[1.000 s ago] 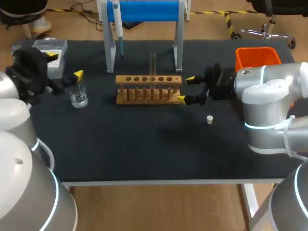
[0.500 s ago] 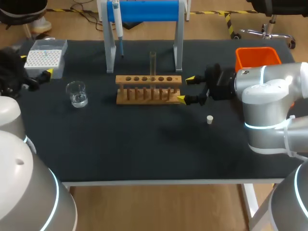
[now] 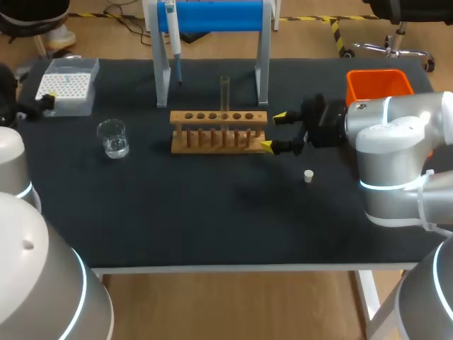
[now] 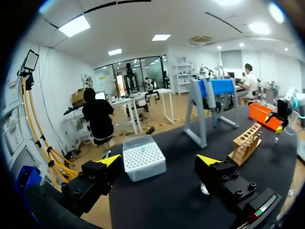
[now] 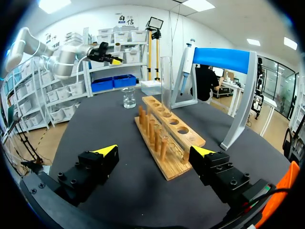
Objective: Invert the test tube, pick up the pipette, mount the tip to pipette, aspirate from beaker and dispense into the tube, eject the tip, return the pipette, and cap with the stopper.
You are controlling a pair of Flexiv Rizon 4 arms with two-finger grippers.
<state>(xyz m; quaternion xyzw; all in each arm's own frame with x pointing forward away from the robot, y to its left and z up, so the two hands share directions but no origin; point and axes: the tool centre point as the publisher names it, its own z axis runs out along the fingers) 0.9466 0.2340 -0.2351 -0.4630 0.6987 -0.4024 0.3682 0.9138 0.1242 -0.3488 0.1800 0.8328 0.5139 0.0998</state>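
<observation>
A clear test tube stands upright in the wooden rack at mid-table. My right gripper is open at the rack's right end, level with it; in the right wrist view the rack and tube lie just ahead between its fingers. The pipette hangs on the blue stand. A glass beaker sits left of the rack. The white stopper lies on the mat below the right gripper. My left gripper is open at the table's left edge, facing the tip box.
The tip box sits at the back left corner. An orange bin stands at the back right. The blue stand rises behind the rack. The black mat covers the whole table top.
My left arm has drawn back leftward from beside the beaker to the table's left edge by the tip box. The right arm has kept still.
</observation>
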